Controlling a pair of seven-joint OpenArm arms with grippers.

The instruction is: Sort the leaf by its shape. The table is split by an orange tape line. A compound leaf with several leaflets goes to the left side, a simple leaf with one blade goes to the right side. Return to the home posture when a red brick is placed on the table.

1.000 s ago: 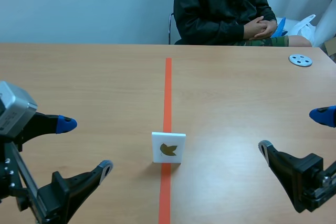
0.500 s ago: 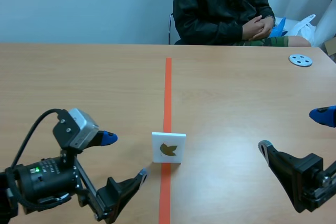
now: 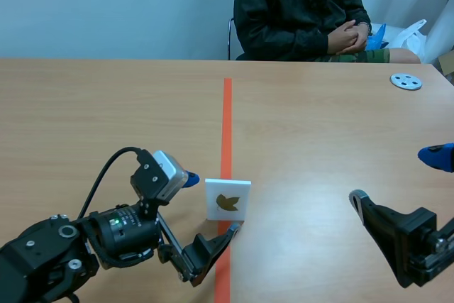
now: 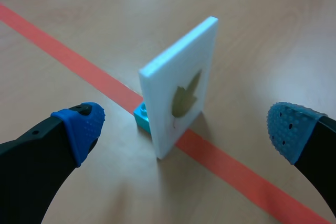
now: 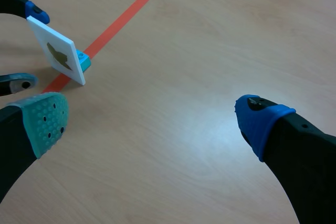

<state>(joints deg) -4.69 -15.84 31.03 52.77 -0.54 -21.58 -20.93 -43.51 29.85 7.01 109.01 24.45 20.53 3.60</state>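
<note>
Two-handed, holding jaws spread wide. Bracketing white leaf card (image 3: 228, 200) w/ left gripper (image 3: 211, 204), fingers either side, not touching. Seeing card upright on small blue base (image 4: 140, 116), sitting on orange tape line (image 3: 227, 118), near centre. Hovering right gripper (image 3: 396, 177) at near right, well apart from card.

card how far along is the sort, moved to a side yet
Done: nothing sorted; the card stands upright on the tape line. In hand: the left gripper is open with a finger on each side of the card, not gripping. Left: grip it and carry it to a side, likely the right, since the leaf looks like one lobed blade.
</note>
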